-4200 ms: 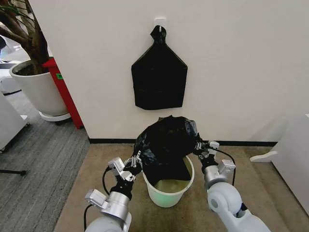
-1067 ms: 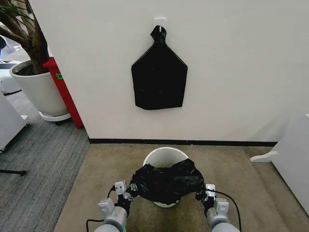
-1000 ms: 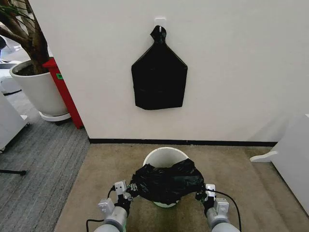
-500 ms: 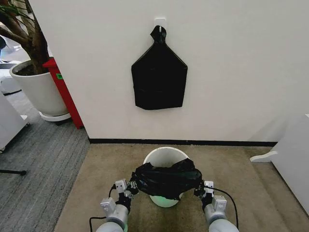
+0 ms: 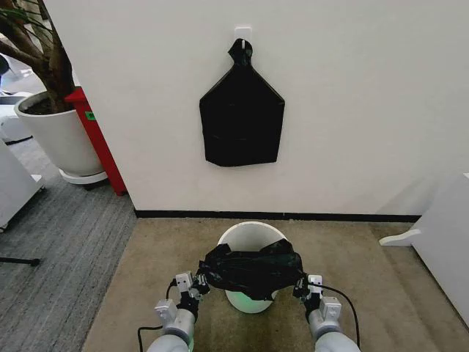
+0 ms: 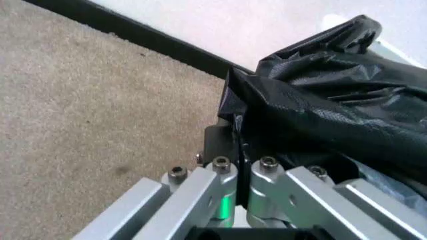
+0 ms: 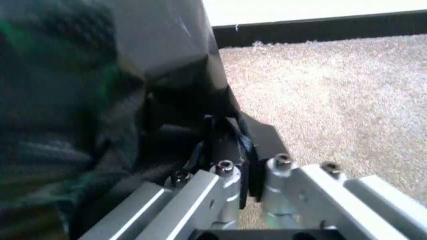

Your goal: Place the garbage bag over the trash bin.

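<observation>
Since 4.2 s ago, both arms have drawn back toward the robot and sunk lower, and the garbage bag (image 5: 251, 270) has gone from a tall puffed dome above the trash bin (image 5: 251, 236) to a low, flattened band stretched across the bin's near rim. Thin and glossy, the black film is creased into many small folds, with a pale sheen along its ridges. Round and smooth cream-white plastic, the bin has a rolled rim and a greenish base, and stands on coarse tan carpet (image 5: 366, 293). At the bag's left end, the left gripper (image 5: 196, 283) has its fingers (image 6: 223, 145) pinched together on a fold of film. At the other end, the right gripper (image 5: 301, 286) is likewise clamped on the bag's edge.
</observation>
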Tool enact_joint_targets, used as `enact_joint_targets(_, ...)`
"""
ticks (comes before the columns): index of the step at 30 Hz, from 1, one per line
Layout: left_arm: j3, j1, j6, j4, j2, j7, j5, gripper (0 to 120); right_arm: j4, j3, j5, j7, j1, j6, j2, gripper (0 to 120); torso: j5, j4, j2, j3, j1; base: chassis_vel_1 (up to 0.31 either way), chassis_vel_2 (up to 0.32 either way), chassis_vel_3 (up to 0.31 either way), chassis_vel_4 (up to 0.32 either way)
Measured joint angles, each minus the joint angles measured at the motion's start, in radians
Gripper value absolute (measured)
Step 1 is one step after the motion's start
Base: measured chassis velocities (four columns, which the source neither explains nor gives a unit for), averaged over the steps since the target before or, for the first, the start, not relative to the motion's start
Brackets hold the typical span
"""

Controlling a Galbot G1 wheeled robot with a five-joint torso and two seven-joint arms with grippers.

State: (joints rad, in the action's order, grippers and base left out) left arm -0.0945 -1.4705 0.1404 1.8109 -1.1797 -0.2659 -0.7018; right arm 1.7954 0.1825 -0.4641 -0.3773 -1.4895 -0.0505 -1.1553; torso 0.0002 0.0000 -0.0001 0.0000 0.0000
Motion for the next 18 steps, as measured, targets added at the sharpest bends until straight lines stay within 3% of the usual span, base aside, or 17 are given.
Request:
enact_joint_targets(5, -0.007, -0.025, 0.009, 0.041, 0.012, 0.0, 0.028, 14, 0.059, 0.005, 0.004, -0.024, -0.024, -0.037, 0.01, 11, -0.0002, 0.0, 0.0, 0.0, 0.0, 0.0, 0.0, 0.0, 0.0)
enact_joint_targets(8, -0.011, -0.044, 0.007, 0.097, 0.031, -0.008, 0.053, 28, 0.137, 0.012, 0.005, -0.071, -0.047, -0.102, 0.025, 29, -0.0002, 0.0, 0.0, 0.0, 0.0, 0.0, 0.0, 0.0, 0.0)
enact_joint_targets(13, -0.017, -0.066, -0.006, 0.143, 0.047, -0.026, 0.068, 41, 0.19, 0.017, 0.004, -0.096, -0.069, -0.156, 0.041, 42, -0.0002, 0.0, 0.0, 0.0, 0.0, 0.0, 0.0, 0.0, 0.0)
enact_joint_targets(18, -0.033, -0.105, -0.003, 0.172, 0.074, -0.036, 0.094, 65, 0.235, 0.02, -0.001, -0.099, -0.096, -0.198, 0.053, 64, -0.0002, 0.0, 0.0, 0.0, 0.0, 0.0, 0.0, 0.0, 0.0)
